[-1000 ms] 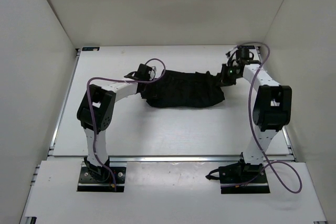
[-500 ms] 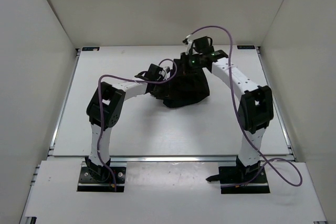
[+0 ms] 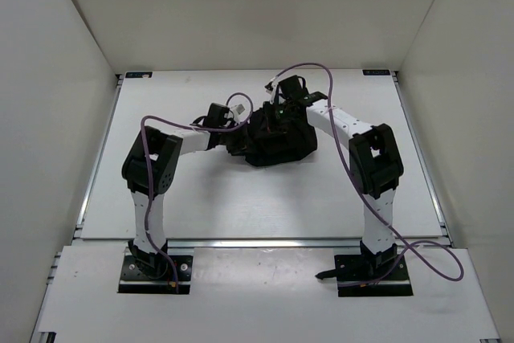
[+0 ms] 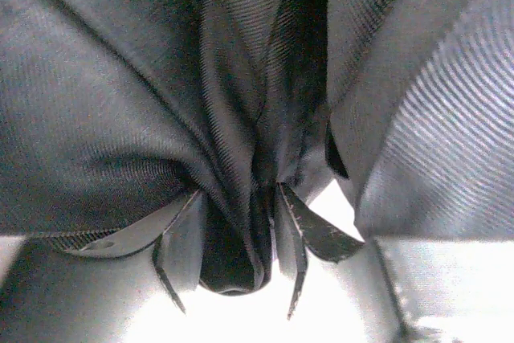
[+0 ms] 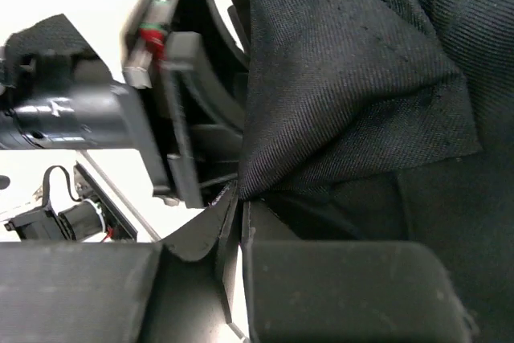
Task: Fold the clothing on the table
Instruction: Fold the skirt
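The black clothing [image 3: 286, 144] lies bunched in a narrow heap on the white table [image 3: 201, 198], behind its middle. My left gripper [image 3: 238, 136] reaches into the heap's left side. In the left wrist view a thick gather of pleated cloth [image 4: 233, 247] sits between its two fingers [image 4: 294, 238], and the left gripper [image 4: 239, 198] is partly open around it. My right gripper [image 3: 274, 121] is at the heap's top left, close to the left one. Seen from the right wrist, this gripper [image 5: 243, 198] is shut on a folded edge of the clothing [image 5: 345, 78].
The left arm's wrist [image 5: 173, 78] stands right beside the right jaws. Purple cables [image 3: 309, 70] loop above both arms. White enclosure walls [image 3: 48, 118] border the table on three sides, with metal rails [image 3: 265, 240] along its edges.
The right gripper has carried the clothing's right end leftward across to the left gripper. The garment went from a wide spread to a narrow doubled heap. The left gripper shifted slightly.
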You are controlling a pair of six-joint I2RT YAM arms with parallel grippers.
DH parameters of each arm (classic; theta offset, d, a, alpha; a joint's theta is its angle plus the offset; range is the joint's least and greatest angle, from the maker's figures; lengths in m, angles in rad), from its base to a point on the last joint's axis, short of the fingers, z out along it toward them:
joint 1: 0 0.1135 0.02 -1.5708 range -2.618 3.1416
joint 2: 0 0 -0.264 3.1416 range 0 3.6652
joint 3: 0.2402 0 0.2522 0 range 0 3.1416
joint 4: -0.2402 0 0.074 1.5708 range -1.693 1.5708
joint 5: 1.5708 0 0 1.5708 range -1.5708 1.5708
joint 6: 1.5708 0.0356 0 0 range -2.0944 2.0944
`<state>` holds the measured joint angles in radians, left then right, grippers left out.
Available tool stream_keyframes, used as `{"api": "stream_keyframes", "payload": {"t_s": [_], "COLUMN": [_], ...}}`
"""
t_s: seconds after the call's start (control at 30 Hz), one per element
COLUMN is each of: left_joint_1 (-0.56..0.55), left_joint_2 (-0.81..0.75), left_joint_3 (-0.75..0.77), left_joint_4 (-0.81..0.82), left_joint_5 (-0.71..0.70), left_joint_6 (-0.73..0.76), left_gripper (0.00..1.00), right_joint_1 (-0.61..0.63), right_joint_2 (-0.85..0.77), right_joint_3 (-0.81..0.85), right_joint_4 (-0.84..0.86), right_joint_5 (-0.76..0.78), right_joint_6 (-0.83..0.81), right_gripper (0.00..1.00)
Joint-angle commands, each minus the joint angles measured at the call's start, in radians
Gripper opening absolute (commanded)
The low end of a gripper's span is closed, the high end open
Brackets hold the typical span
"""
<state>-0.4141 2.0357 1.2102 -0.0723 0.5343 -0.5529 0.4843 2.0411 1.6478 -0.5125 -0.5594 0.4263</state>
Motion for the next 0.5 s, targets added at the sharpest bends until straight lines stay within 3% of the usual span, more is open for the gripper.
{"api": "stream_keyframes", "payload": {"t_s": [0.0,0.1,0.3,0.47], "left_joint_1": [0.034,0.055,0.043,0.051], "left_joint_2": [-0.061,-0.094,-0.058,-0.057], "left_joint_3": [-0.089,-0.161,-0.129,-0.176], "left_joint_4": [0.046,0.142,0.103,0.163], "left_joint_5": [0.038,0.078,0.096,0.092], "left_joint_6": [-0.044,-0.097,-0.090,-0.131], "left_gripper": [0.50,0.51,0.49,0.48], "right_joint_1": [0.017,0.030,0.069,0.108], "right_joint_2": [0.004,0.024,0.060,0.047], "right_joint_3": [0.001,0.026,0.171,0.244], "right_joint_4": [0.066,0.068,0.059,0.022], "right_joint_5": [-0.039,-0.047,-0.062,-0.036], "right_joint_6": [0.022,0.032,0.065,0.063], "right_gripper": [0.01,0.00,0.00,0.00]}}
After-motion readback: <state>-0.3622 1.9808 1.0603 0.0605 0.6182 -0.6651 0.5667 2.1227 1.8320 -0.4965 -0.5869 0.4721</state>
